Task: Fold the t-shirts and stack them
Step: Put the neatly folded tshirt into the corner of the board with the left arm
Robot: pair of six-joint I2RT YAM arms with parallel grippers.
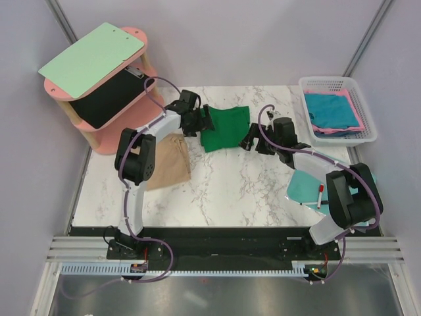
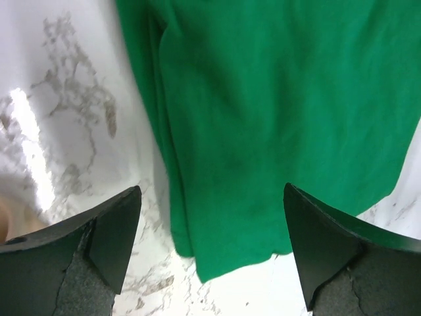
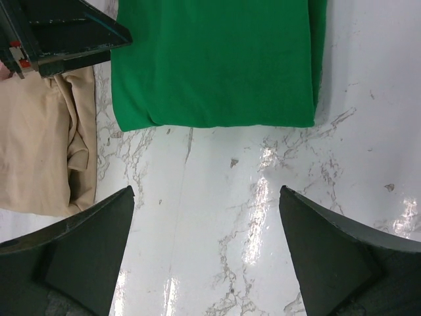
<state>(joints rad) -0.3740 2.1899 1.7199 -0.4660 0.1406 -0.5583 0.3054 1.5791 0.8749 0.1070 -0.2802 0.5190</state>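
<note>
— At the back middle of the worktop [image 1: 230, 191], we see the dark green cloth t-shirt [image 1: 225, 127] folded into a small rectangle, lying flat on the white marble.

— We agree. Is either tool holding it?

— No. The left tool [image 1: 200, 122] hangs over the shirt's left edge with its jaws spread wide and nothing between them. In the left wrist view the green cloth [image 2: 276, 118] lies flat below the black fingers [image 2: 105, 230].

— And the right tool [image 1: 250, 141]?

— It is just off the shirt's right side, jaws fully apart, gripping nothing. Its own camera shows bare marble between the fingers [image 3: 72, 257] and the green fold [image 3: 214, 62] beyond them.

— Where are the other shirts?

— The tan-beige cloth t-shirt [image 1: 170, 161] lies loosely folded near the left arm, just beside the green one. The teal-blue shirt [image 1: 329, 108] sits on the pink one [image 1: 350, 110] in the white plastic basket [image 1: 366, 125] at the right rear.

— Anything else?

— A flat mint-teal board [image 1: 302, 184] with a red pen [image 1: 320, 195] on it lies by the right arm. A pale green clipboard [image 1: 92, 59] tops the pink shelf [image 1: 108, 135] at the left rear.
</note>
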